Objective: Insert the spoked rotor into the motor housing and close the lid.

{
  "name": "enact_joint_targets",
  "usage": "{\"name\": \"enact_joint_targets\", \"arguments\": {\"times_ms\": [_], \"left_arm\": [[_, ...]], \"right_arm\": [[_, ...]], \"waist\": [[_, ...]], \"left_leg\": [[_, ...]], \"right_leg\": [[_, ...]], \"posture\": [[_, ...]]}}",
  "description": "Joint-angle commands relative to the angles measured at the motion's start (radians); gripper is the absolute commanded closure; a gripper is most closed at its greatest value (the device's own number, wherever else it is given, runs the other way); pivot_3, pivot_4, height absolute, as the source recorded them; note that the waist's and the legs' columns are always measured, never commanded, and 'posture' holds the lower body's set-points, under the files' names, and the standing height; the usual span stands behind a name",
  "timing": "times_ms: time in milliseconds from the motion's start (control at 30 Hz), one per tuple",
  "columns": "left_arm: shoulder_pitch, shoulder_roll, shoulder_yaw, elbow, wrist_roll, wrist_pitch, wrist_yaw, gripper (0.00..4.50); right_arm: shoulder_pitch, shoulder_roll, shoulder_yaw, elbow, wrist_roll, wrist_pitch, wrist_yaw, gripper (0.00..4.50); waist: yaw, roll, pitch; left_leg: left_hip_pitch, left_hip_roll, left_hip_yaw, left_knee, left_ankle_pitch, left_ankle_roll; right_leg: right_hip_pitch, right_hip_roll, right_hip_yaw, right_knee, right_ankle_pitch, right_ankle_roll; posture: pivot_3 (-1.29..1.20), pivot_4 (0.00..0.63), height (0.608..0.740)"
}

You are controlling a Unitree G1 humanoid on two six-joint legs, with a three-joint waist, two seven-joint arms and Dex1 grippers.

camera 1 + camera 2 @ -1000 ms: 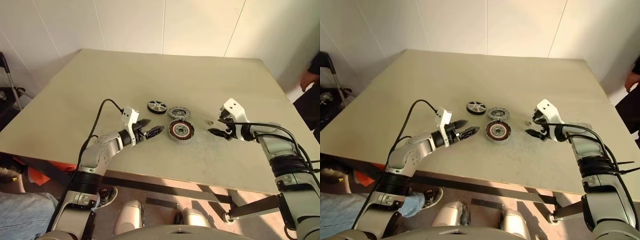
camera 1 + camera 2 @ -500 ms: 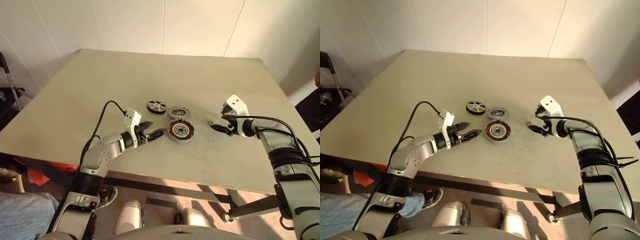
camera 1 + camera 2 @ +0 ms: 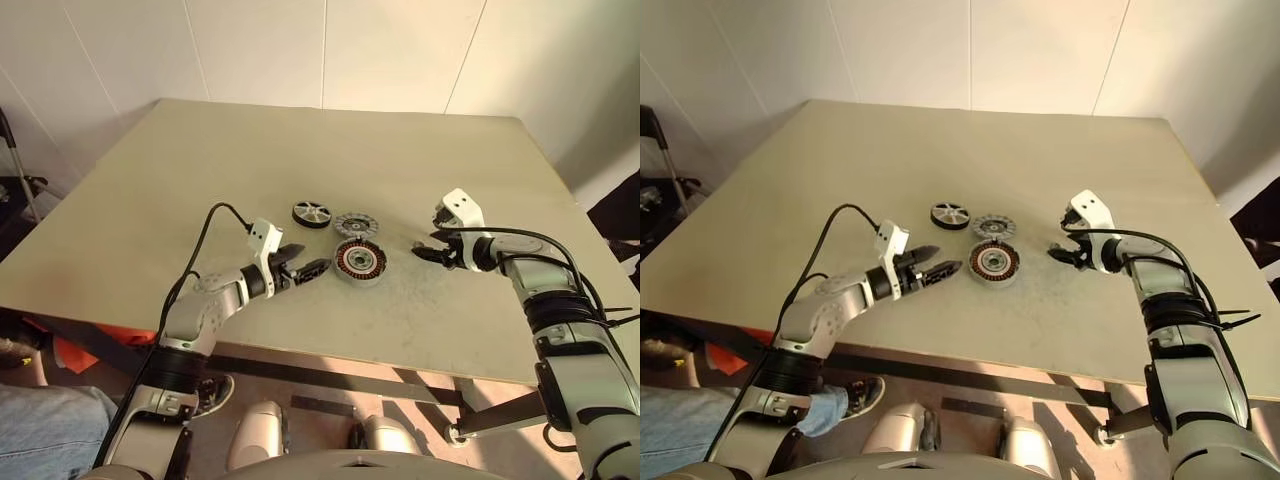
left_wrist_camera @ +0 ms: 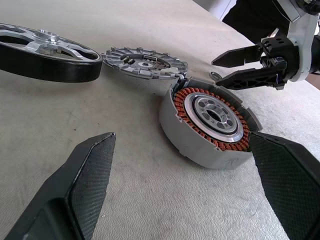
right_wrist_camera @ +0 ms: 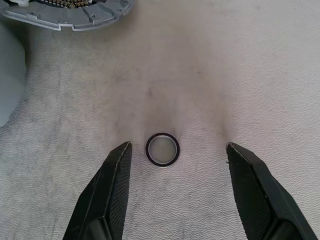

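Note:
The motor housing point(image 3: 361, 261), a silver ring with coppery windings, lies at mid-table. Just behind it lie the grey perforated lid point(image 3: 352, 224) and, further left, the black spoked rotor point(image 3: 312, 213). My left gripper point(image 3: 312, 260) hovers open just left of the housing point(image 4: 210, 120), which shows between its fingers without touching them. My right gripper point(image 5: 177, 145) is open to the right of the housing, low over the table, with a small dark ring point(image 5: 162, 149) lying between its fingers, untouched. The left wrist view shows the rotor point(image 4: 47, 47), the lid point(image 4: 145, 62) and the right gripper point(image 4: 227, 65).
The beige table point(image 3: 300, 150) stretches bare towards the back wall. Its front edge runs close below both arms. A person in dark clothing point(image 3: 625, 215) stands at the far right edge. A dark stand point(image 3: 15, 165) is at the far left.
My right gripper's fingers have narrowed a little and now straddle the small ring. The left arm has stayed put. The person's hand at the right edge has drawn back.

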Motion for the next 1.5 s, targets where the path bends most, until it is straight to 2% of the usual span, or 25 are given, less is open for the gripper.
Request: {"name": "enact_joint_targets", "arguments": {"times_ms": [33, 233, 267, 500, 567, 733, 867, 1000, 1500], "left_arm": [[-0.005, 0.004, 0.007, -0.041, 0.0, -0.009, 0.002, 0.0], [-0.005, 0.004, 0.009, -0.045, 0.002, -0.01, 0.007, 0.0], [-0.007, 0.005, 0.01, -0.046, 0.001, -0.009, 0.007, 0.0], [-0.015, 0.008, 0.01, -0.039, 0.002, -0.01, 0.004, 0.0], [-0.016, 0.009, 0.01, -0.038, 0.002, -0.009, 0.002, 0.0], [-0.019, 0.006, 0.001, -0.028, 0.005, -0.009, -0.003, 0.0], [-0.028, 0.002, -0.005, -0.016, 0.008, -0.009, -0.009, 0.0], [-0.034, 0.005, -0.005, -0.008, 0.01, -0.009, -0.017, 0.0], [-0.03, 0.016, 0.004, -0.016, 0.014, -0.006, -0.014, 0.0]], "right_arm": [[-0.03, 0.015, 0.009, 0.025, -0.009, 0.008, -0.003, 1.74], [-0.037, 0.011, 0.004, 0.044, -0.008, 0.027, 0.009, 3.81], [-0.038, 0.01, 0.004, 0.046, -0.009, 0.029, 0.008, 3.95], [-0.001, -0.005, -0.007, -0.046, 0.007, 0.05, 0.022, 3.94], [0.029, -0.012, -0.014, -0.16, 0.026, 0.084, 0.033, 3.94], [0.134, 0.008, -0.018, -0.616, 0.132, 0.296, 0.046, 3.94], [0.17, 0.04, 0.006, -0.766, 0.155, 0.385, -0.001, 3.94], [0.191, 0.07, 0.039, -0.807, 0.16, 0.42, -0.028, 3.94], [0.194, 0.119, 0.123, -0.746, 0.151, 0.399, -0.067, 3.94]], "waist": [[0.0, 0.0, 0.0], [0.004, 0.0, 0.0], [0.004, 0.0, 0.0], [0.005, 0.0, 0.0], [0.005, 0.0, 0.0], [0.004, 0.001, 0.0], [0.007, 0.001, 0.0], [0.007, 0.001, 0.0], [0.005, 0.001, 0.0]], "left_leg": [[0.0, 0.0, 0.0, 0.0, 0.0, 0.0], [0.002, 0.0, 0.0, 0.0, 0.0, 0.0], [0.002, 0.0, 0.0, 0.0, 0.0, 0.0], [0.002, 0.0, 0.0, 0.0, 0.0, 0.0], [0.001, 0.0, 0.0, 0.0, 0.0, 0.0], [-0.006, 0.0, 0.0, -0.001, 0.0, 0.001], [-0.005, 0.0, 0.0, -0.002, 0.0, 0.0], [-0.003, 0.0, 0.0, -0.002, 0.0, 0.0], [-0.003, 0.0, 0.0, -0.004, 0.0, -0.001]], "right_leg": [[0.0, 0.0, 0.0, 0.0, 0.0, 0.0], [0.002, 0.0, 0.0, 0.0, 0.0, 0.0], [0.002, 0.0, 0.0, 0.0, 0.0, 0.0], [0.002, 0.0, 0.0, 0.0, 0.0, 0.0], [0.002, 0.0, 0.0, 0.0, 0.0, 0.0], [-0.006, 0.0, 0.0, 0.0, 0.0, 0.0], [-0.006, 0.0, 0.0, -0.001, 0.0, 0.0], [-0.002, 0.0, 0.0, -0.002, 0.0, 0.0], [-0.003, 0.0, 0.0, -0.004, 0.0, 0.0]], "posture": [[0.0, 0.0, 0.74], [0.0, 0.0, 0.74], [0.0, 0.0, 0.74], [0.0, 0.0, 0.74], [0.0, 0.0, 0.74], [0.0, 0.0, 0.74], [0.0, 0.0, 0.74], [0.0, 0.0, 0.74], [0.0, 0.0, 0.74]]}}
